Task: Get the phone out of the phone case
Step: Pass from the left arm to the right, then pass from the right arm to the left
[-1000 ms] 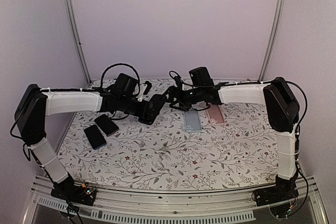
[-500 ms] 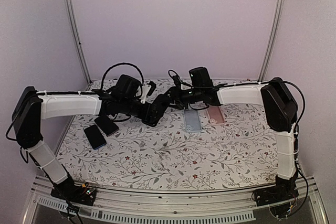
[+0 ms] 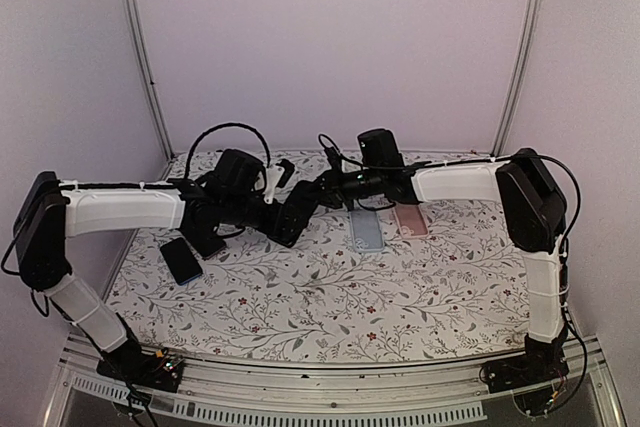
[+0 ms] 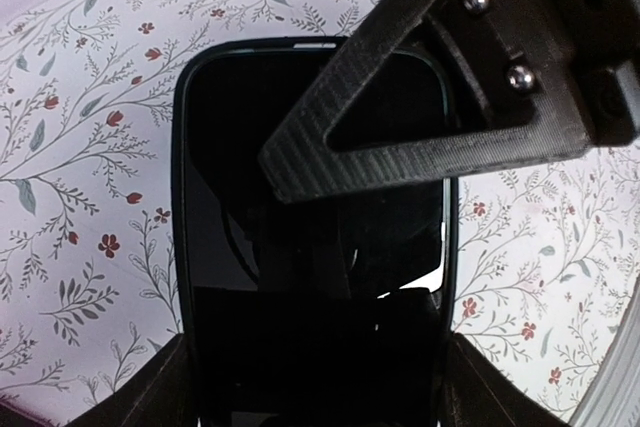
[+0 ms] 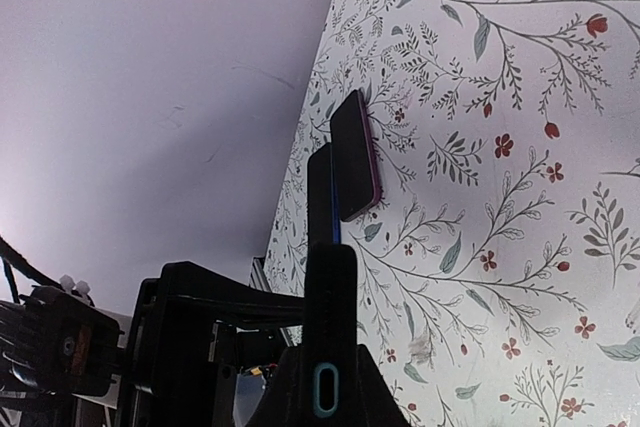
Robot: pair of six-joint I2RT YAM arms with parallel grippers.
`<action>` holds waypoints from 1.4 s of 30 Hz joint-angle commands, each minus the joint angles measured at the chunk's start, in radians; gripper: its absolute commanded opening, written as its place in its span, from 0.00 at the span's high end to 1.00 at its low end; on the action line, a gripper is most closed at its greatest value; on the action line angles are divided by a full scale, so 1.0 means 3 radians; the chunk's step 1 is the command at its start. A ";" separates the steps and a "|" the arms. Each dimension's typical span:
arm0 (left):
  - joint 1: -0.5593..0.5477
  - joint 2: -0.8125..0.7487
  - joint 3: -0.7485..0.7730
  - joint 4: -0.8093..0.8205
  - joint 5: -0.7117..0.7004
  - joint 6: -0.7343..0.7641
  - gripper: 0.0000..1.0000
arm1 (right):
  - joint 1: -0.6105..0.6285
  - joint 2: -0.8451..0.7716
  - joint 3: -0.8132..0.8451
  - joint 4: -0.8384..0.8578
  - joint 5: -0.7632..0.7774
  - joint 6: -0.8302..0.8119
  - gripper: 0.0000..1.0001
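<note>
The left hand point(image 3: 289, 214) grips the cased phone point(image 4: 225, 247) across its width over the desk point(image 3: 400, 287). The right hand point(image 3: 322, 191) is clamped on its edge.

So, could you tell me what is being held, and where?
The phone: the left gripper clamps its long sides; the right gripper pinches its face and back.

no readable text, labels or numbers

Soft, even purplish light, faint shadows, close parts slightly blurred.
</note>
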 commanded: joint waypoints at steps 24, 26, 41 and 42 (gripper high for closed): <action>0.0728 -0.0920 -0.0585 0.0762 0.1497 -0.0558 0.01 | -0.0003 -0.0341 -0.0020 -0.0306 -0.0299 -0.0684 1.00; 0.0816 -0.0903 -0.0600 0.0809 0.1647 -0.0622 0.02 | -0.0006 -0.0354 -0.0004 -0.0325 -0.0355 -0.0723 1.00; 0.1161 -0.0528 -0.0876 0.1520 0.2507 -0.1164 0.26 | -0.0005 -0.0380 0.0094 -0.0119 -0.0909 -0.0550 1.00; 0.1162 -0.0450 -0.0859 0.1539 0.2577 -0.1201 0.28 | -0.0002 -0.0366 0.0112 -0.0101 -0.0939 -0.0534 1.00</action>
